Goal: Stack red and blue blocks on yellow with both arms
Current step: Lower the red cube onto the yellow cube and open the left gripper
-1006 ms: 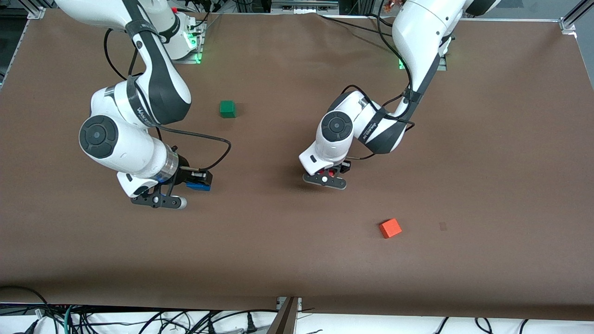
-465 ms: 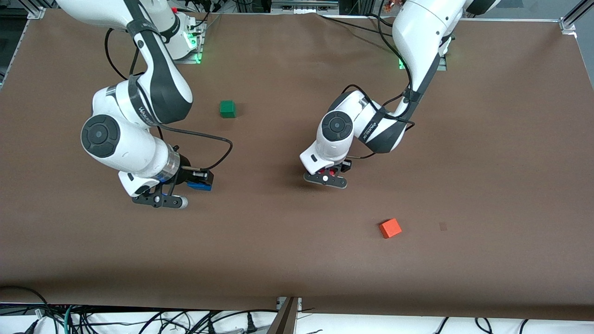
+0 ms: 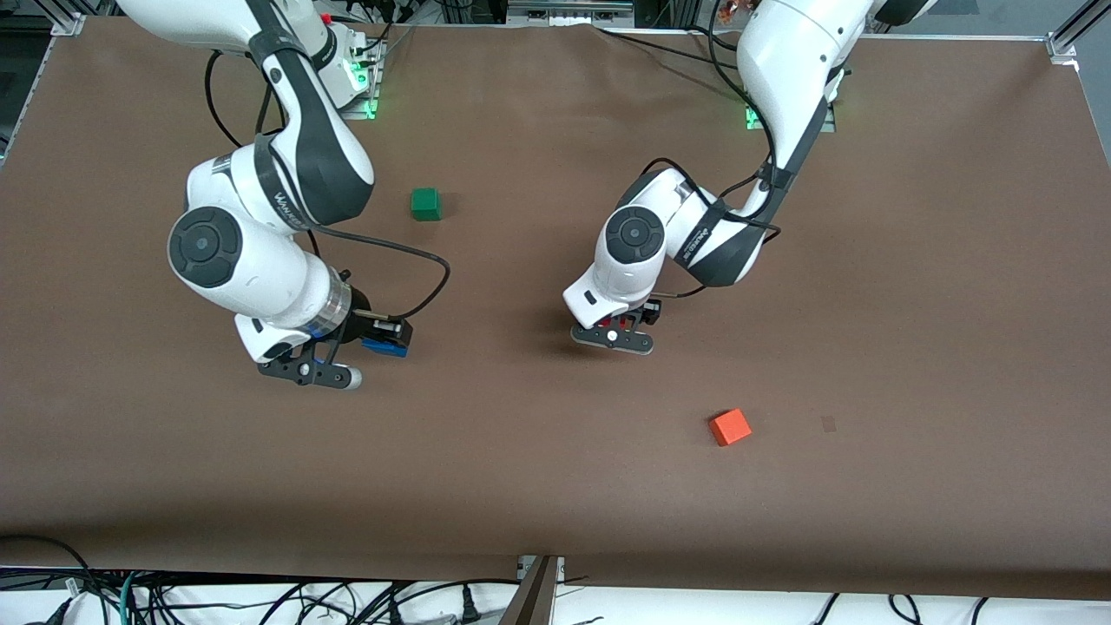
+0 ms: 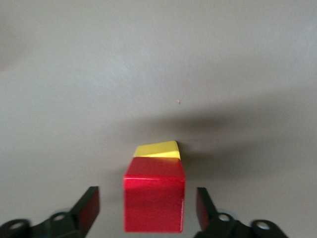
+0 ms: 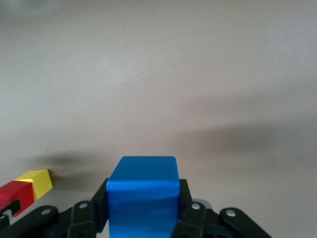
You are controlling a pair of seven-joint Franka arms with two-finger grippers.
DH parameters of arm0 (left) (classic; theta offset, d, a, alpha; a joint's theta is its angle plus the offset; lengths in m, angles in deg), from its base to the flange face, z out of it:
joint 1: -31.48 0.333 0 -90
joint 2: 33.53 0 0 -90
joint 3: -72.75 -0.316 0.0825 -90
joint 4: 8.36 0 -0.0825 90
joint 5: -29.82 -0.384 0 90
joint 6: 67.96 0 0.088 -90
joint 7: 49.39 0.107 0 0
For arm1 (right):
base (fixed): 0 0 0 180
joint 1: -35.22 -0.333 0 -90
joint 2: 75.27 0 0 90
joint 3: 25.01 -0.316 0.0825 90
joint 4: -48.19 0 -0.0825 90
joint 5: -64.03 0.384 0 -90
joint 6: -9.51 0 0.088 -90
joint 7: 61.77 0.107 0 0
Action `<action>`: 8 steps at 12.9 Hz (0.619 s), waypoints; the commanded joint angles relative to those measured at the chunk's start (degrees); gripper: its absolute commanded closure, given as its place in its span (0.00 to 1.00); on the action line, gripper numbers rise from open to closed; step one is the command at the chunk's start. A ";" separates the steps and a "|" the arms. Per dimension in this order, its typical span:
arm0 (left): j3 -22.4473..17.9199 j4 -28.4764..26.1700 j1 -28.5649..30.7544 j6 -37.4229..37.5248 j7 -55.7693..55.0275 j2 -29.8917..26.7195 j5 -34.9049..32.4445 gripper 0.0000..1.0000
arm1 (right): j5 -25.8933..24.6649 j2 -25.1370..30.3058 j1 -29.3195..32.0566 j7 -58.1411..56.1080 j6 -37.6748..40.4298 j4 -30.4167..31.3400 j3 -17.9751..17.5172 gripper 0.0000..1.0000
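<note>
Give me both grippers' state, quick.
Left gripper: open, around red block on yellow block.
Right gripper: shut on blue block.

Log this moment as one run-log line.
left gripper: open, astride red block on yellow block | right gripper: shut on blue block | blue unstacked

Brown matte cover [image 3: 911, 304] spans whole table, even overhead light, soft shadows. Aluminium frame rail [image 3: 1066, 39] at corners. Green indicator lights [image 3: 373, 108] near top edge. Tangled black cables [image 3: 260, 599] along white strip below front edge.
</note>
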 commanded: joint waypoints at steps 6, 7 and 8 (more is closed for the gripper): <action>0.06 8.38 14.48 16.39 -0.26 -11.03 -0.50 0.00 | 0.40 -6.25 -9.49 22.04 -1.15 -9.06 0.03 0.64; 0.23 8.46 17.55 16.47 0.88 -12.36 -0.50 0.00 | 0.31 -7.74 -11.08 26.17 -2.20 -10.74 0.03 0.64; 0.41 8.47 20.46 16.56 4.72 -13.59 -0.50 0.00 | 0.22 -9.32 -12.75 29.87 -3.34 -12.67 0.12 0.64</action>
